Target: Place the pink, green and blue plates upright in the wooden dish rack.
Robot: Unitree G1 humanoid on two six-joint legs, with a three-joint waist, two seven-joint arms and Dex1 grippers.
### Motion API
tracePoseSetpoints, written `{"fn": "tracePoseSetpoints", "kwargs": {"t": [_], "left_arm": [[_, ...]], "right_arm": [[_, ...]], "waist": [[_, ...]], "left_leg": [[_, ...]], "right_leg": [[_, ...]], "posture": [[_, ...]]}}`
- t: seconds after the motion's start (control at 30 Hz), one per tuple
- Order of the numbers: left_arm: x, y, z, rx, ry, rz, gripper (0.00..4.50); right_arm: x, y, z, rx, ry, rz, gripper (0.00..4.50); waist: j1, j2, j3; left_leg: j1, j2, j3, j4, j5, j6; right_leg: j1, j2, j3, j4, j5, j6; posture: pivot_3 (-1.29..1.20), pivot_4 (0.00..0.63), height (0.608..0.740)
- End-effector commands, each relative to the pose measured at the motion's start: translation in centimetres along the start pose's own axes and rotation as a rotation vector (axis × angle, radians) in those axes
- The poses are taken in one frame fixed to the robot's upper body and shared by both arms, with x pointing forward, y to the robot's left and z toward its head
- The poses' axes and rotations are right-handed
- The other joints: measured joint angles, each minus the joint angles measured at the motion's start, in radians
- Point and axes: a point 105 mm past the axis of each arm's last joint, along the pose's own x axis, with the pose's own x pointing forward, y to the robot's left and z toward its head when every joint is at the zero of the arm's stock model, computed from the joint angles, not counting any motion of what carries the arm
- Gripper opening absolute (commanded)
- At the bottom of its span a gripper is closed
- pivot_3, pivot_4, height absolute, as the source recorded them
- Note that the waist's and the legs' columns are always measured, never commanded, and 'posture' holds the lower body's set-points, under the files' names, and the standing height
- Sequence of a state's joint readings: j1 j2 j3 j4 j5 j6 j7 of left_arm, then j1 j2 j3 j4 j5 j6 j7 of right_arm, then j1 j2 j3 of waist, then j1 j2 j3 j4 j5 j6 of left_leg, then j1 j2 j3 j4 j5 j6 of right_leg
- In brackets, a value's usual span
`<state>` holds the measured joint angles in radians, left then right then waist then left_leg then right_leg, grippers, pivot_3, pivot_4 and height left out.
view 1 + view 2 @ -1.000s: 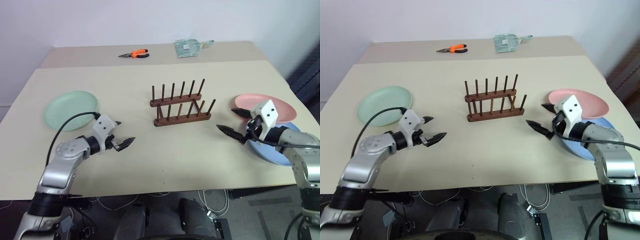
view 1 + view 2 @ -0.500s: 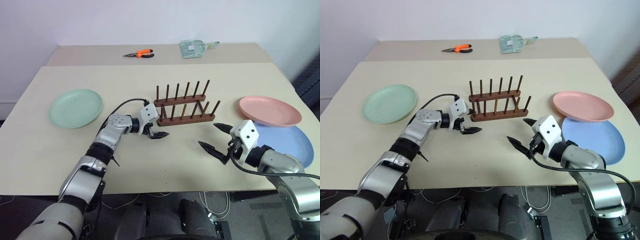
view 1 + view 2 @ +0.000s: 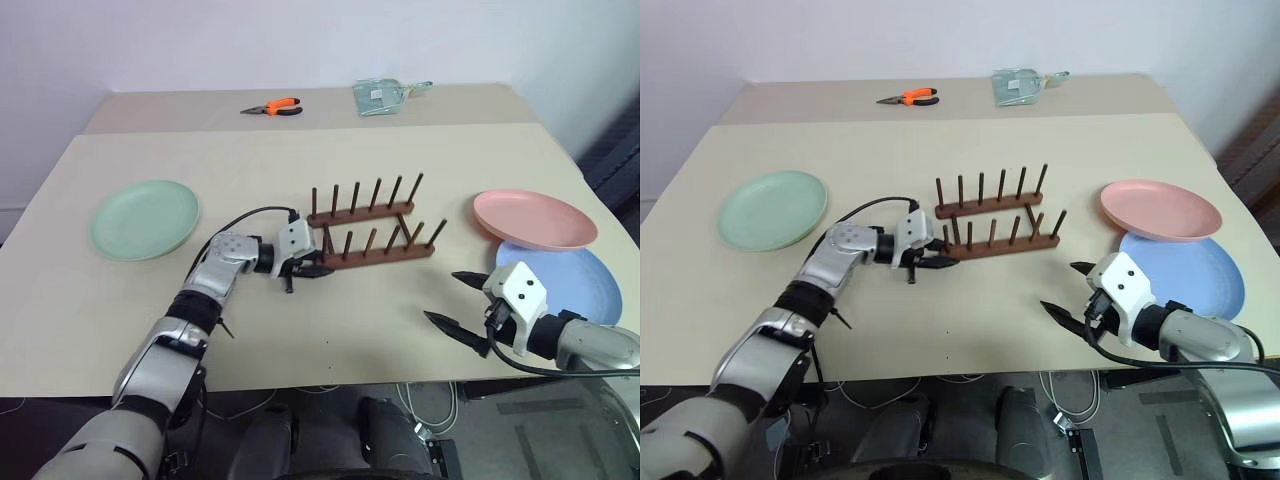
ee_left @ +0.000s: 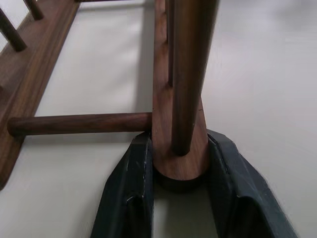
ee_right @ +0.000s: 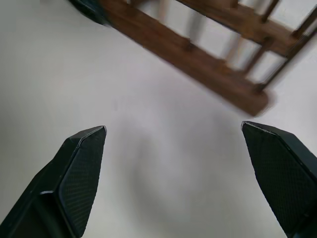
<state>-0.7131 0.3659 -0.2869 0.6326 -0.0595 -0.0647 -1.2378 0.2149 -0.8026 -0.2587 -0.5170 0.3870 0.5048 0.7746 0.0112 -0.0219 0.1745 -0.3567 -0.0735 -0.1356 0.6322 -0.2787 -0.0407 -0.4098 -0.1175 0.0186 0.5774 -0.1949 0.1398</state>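
Moved: the wooden dish rack [image 3: 372, 235] has swung since half a second ago — it now lies skewed on the tabletop [image 3: 300, 160], its left end nearer the robot; the left end effector [image 3: 306, 266] has come in onto that end, and the right end effector [image 3: 458, 302] has drawn back toward the tabletop's near edge.
Rack: empty of plates, two rails with upright pegs, in the middle of the tabletop.
Left end effector: fingers [image 4: 131, 193] clamped either side of the rounded end of the rack's near rail, beneath its end peg, as the left wrist view shows.
Right end effector: fingers [image 5: 79, 163] spread wide apart, holding nothing, above bare tabletop — near the blue plate, well apart from the rack.
Pink plate [image 3: 535, 219]: flat, right of the rack, its near rim overlapping the blue plate.
Blue plate [image 3: 575, 285]: flat at the right near corner.
Green plate [image 3: 145, 218]: flat, well to the left of the rack.
Far side: orange-handled pliers [image 3: 272, 107] and a clear packet [image 3: 380, 97].
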Motion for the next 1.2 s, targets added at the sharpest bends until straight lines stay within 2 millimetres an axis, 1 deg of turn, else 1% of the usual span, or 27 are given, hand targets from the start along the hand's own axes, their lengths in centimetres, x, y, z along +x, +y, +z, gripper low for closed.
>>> {"fn": "tracePoseSetpoints", "kwargs": {"t": [0.03,0.1,0.13,0.2,0.23,0.3,0.37,0.4,0.43,0.5,0.53,0.57,0.6,0.67,0.7,0.73,0.8,0.87,0.93,1.1,1.2], "left_arm": [[-0.8,-0.3,0.9,0.034,-0.007,-0.031,3.17],[-1.1,0.6,0.2,0.049,0.035,0.053,4.2],[-1.4,1.1,-0.4,0.038,0.063,0.094,4.44],[-2.5,1.8,-1.3,0.005,0.097,0.158,4.44],[-3.1,1.9,-1.7,-0.022,0.105,0.182,4.5],[-4.4,1.5,-2.1,-0.076,0.104,0.196,4.5],[-5.5,0.2,-2.5,-0.129,0.104,0.186,4.0],[-5.8,-0.4,-2.5,-0.151,0.106,0.18,3.65],[-5.9,-1.5,-2.4,-0.168,0.1,0.156,3.28],[-5.5,-3.3,-1.8,-0.181,0.082,0.132,2.14],[-5.0,-3.9,-1.4,-0.194,0.068,0.137,1.76],[-4.2,-4.4,-0.8,-0.2,0.045,0.142,1.28],[-3.4,-4.9,-0.2,-0.199,0.022,0.143,1.28],[-1.7,-5.2,0.7,-0.196,-0.018,0.191,1.28],[-1.1,-5.1,0.6,-0.216,-0.015,0.222,1.28],[-0.5,-4.7,0.4,-0.195,0.0,0.274,1.28],[0.4,-3.2,-0.6,-0.251,0.056,0.406,1.28],[0.6,-1.8,-1.2,-0.257,0.085,0.52,1.28],[0.7,-0.8,-1.3,-0.281,0.082,0.585,1.28],[0.7,0.8,-1.9,-0.322,0.081,0.65,1.28],[0.5,1.2,-1.8,-0.31,0.076,0.664,1.28]], "right_arm": [[-0.3,-0.5,0.6,-0.031,-0.027,-0.006,4.5],[-0.2,-0.4,0.5,-0.035,-0.028,0.001,4.5],[0.0,-0.3,0.5,-0.035,-0.031,0.008,4.5],[0.5,0.0,0.4,-0.039,-0.033,0.024,4.5],[0.8,0.1,0.3,-0.042,-0.032,0.031,4.24],[1.5,0.5,0.1,-0.035,-0.027,0.044,3.66],[2.3,0.8,-0.2,-0.03,-0.02,0.047,2.64],[2.5,0.8,-0.4,-0.03,-0.017,0.046,2.12],[2.9,0.9,-0.6,-0.024,-0.01,0.046,1.68],[3.6,1.1,-1.1,-0.028,0.009,0.041,0.56],[3.9,1.0,-1.4,-0.041,0.02,0.031,0.13],[4.3,0.9,-1.7,-0.054,0.034,0.018,0.0],[4.7,0.7,-1.9,-0.064,0.043,0.005,0.0],[5.6,0.1,-2.1,-0.08,0.051,-0.027,0.0],[5.9,-0.2,-2.1,-0.085,0.052,-0.044,0.0],[6.4,-0.6,-2.0,-0.094,0.049,-0.07,0.0],[7.3,-1.9,-1.7,-0.09,0.04,-0.14,0.0],[8.1,-2.7,-1.4,-0.091,0.035,-0.187,0.0],[8.7,-3.5,-1.2,-0.097,0.029,-0.219,0.0],[9.8,-5.5,-0.4,-0.105,0.002,-0.305,0.0],[9.7,-6.5,0.3,-0.122,-0.024,-0.343,0.0]], "waist": [[0.002,0.0,0.0],[0.005,0.0,0.0],[0.005,0.0,0.0],[0.003,0.0,0.0],[0.002,0.0,0.0],[-0.006,0.0,0.0],[-0.023,0.0,0.0],[-0.025,0.0,0.0],[-0.026,0.0,0.0],[-0.025,0.001,0.0],[-0.023,0.001,0.0],[-0.02,0.001,0.0],[-0.012,0.001,0.0],[0.001,0.0,0.0],[0.004,0.0,0.0],[0.004,-0.001,0.0],[0.002,-0.001,0.0],[0.002,-0.001,0.0],[0.002,0.0,0.0],[0.0,0.001,-0.001],[-0.001,0.001,-0.002]], "left_leg": [[0.0,0.0,0.0,0.0,0.0,0.0],[0.0,0.0,0.0,0.001,0.0,0.0],[0.0,0.0,-0.001,0.001,0.0,0.0],[0.0,0.0,0.0,0.001,0.0,0.0],[0.0,0.0,0.0,0.001,0.0,0.0],[0.001,0.0,0.0,0.0,0.0,0.0],[0.002,0.001,0.0,-0.001,0.0,0.0],[0.002,0.002,0.0,-0.002,0.0,0.0],[0.002,0.002,0.0,-0.002,0.0,0.0],[0.001,0.002,0.0,-0.002,0.0,0.0],[0.001,0.002,0.0,-0.002,0.0,0.0],[0.001,0.002,-0.001,-0.002,0.0,0.0],[0.001,0.002,-0.001,-0.001,0.0,0.0],[0.0,0.001,-0.001,0.001,0.0,0.0],[0.0,0.001,-0.001,0.001,0.0,0.0],[0.0,0.001,-0.001,0.003,0.0,0.0],[0.001,0.0,-0.001,0.002,0.0,0.0],[0.001,0.0,-0.001,0.003,0.0,0.0],[0.002,-0.001,-0.001,0.003,0.0,0.0],[0.002,-0.001,-0.001,0.002,0.0,0.0],[0.002,-0.001,-0.001,0.002,0.0,0.0]], "right_leg": [[0.0,0.0,0.0,0.0,0.0,0.0],[0.001,0.0,0.0,0.0,0.0,-0.001],[0.001,-0.001,0.0,0.0,-0.001,-0.001],[0.001,-0.001,0.0,0.0,0.0,0.0],[0.001,-0.001,0.0,0.0,0.0,0.0],[0.001,0.0,0.0,0.0,0.0,0.0],[0.0,0.001,0.0,0.001,0.0,0.0],[0.0,0.001,0.0,0.001,0.0,0.0],[0.0,0.001,0.0,0.001,0.0,0.0],[-0.001,0.001,0.001,0.001,0.0,-0.001],[-0.001,0.0,0.001,0.001,0.0,-0.001],[-0.001,0.0,0.001,0.001,-0.001,-0.001],[0.0,-0.001,0.001,0.0,-0.002,-0.003],[0.001,-0.002,0.001,0.0,-0.002,-0.003],[0.002,-0.002,0.001,-0.001,-0.002,-0.003],[0.002,-0.002,0.001,0.0,-0.002,-0.003],[0.002,-0.001,0.001,0.0,-0.002,-0.003],[0.003,-0.001,0.001,0.001,-0.002,-0.003],[0.003,-0.001,0.001,0.002,-0.001,-0.002],[0.002,0.0,0.001,0.002,0.0,-0.001],[0.002,0.0,0.001,0.002,0.0,-0.001]], "posture": [[0.0,0.15,0.74],[0.0,0.15,0.74],[0.0,0.15,0.74],[0.0,0.15,0.74],[0.0,0.15,0.74],[0.0,0.15,0.74],[0.0,0.15,0.74],[0.0,0.15,0.74],[0.0,0.15,0.74],[0.0,0.15,0.74],[0.0,0.15,0.74],[0.0,0.15,0.74],[0.0,0.15,0.74],[0.0,0.15,0.74],[0.0,0.15,0.74],[0.0,0.15,0.74],[0.0,0.15,0.74],[0.0,0.15,0.74],[0.0,0.15,0.74],[0.0,0.15,0.74],[0.0,0.15,0.74]]}}
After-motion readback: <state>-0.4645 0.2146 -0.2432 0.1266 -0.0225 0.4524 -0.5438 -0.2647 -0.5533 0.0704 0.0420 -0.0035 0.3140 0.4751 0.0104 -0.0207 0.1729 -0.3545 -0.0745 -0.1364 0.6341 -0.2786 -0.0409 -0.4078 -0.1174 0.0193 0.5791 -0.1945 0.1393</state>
